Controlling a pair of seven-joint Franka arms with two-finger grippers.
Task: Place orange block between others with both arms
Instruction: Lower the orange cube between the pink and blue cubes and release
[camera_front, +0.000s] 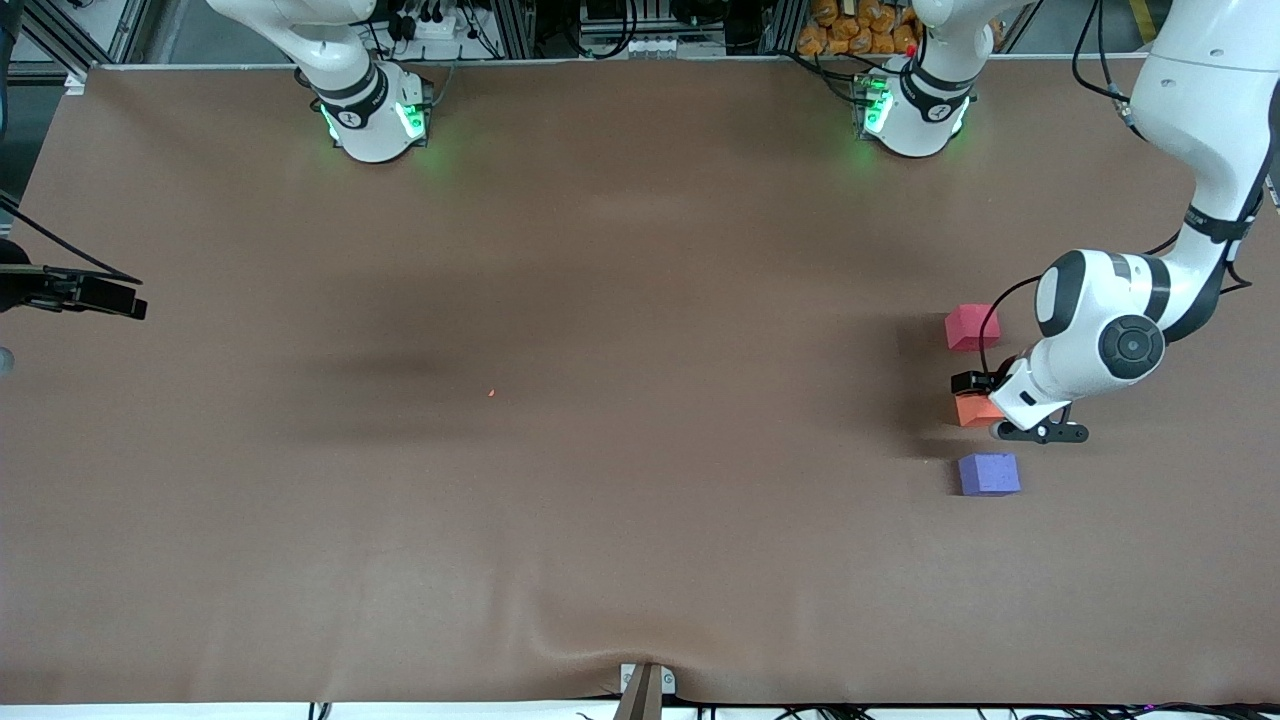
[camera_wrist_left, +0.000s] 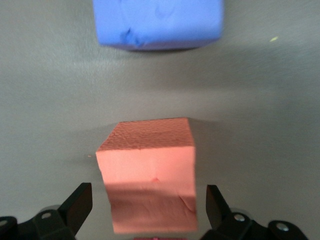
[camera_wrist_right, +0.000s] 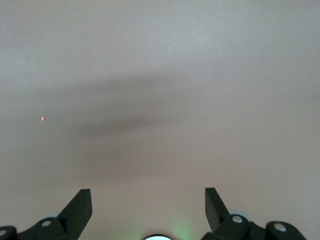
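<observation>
The left end effector (camera_wrist_left: 149, 202) sits low at the orange block (camera_wrist_left: 150, 175), its two fingers (camera_wrist_left: 77, 205) spread apart on either side of the block with a gap showing on each side, so nothing is clamped. In the front view this end effector (camera_front: 985, 400) is at the right of the frame, mostly covered by the white wrist of the left arm (camera_front: 1110, 335), which bends down from the upper right corner. The orange block (camera_front: 975, 410) rests on the brown tabletop (camera_front: 600, 400) in line between the other two: the pinkish-red block (camera_front: 972, 327) just above it in the frame and the purple-blue block (camera_front: 989, 474) just below it, each a little apart from it. The left wrist view shows the purple-blue block (camera_wrist_left: 157, 22) at the top of the frame, clear of the orange one. The right end effector (camera_wrist_right: 148, 205) has its fingers (camera_wrist_right: 80, 205) wide apart over bare tabletop, holding nothing; the right arm waits at the left edge of the front view, where a dark part (camera_front: 70, 290) of it reaches in. A tiny orange speck (camera_front: 492, 393) lies near the middle of the tabletop.
</observation>
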